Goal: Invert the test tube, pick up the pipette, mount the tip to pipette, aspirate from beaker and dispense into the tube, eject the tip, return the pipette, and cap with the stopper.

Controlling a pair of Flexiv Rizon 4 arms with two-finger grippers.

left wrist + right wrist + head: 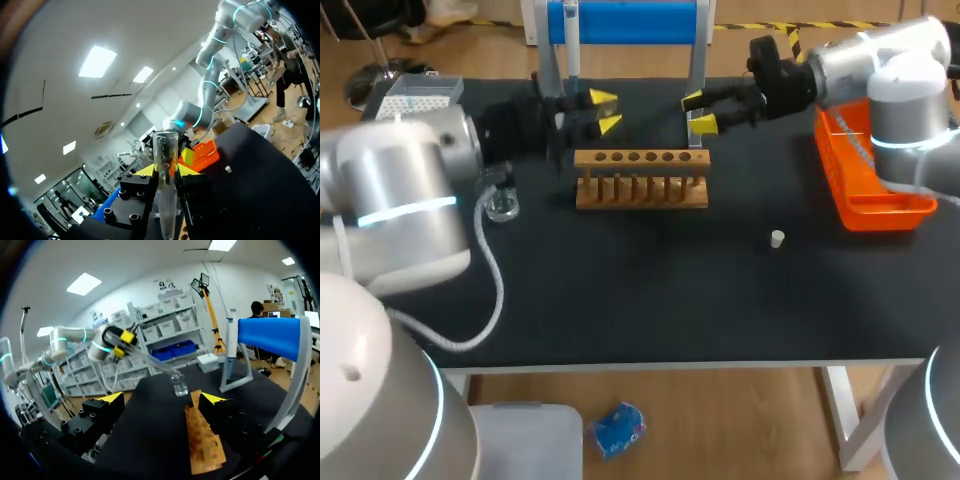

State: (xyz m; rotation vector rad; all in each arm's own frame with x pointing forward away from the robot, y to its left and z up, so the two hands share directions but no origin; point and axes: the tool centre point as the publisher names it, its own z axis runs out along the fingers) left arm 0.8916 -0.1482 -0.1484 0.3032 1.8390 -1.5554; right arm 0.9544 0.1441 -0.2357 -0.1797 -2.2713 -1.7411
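My left gripper is shut on a clear test tube, whose open mouth points up past the yellow tips. In the head view that gripper hangs just behind the left end of the wooden tube rack. My right gripper stands open behind the rack's right end, facing the left one, with nothing between its fingers. The pipette hangs on the blue stand at the back. A glass beaker sits left of the rack. The small white stopper lies on the mat to the front right.
An orange bin stands at the right edge under my right arm. A tip box sits at the back left corner. The left arm's white cable loops over the mat. The black mat in front of the rack is bare.
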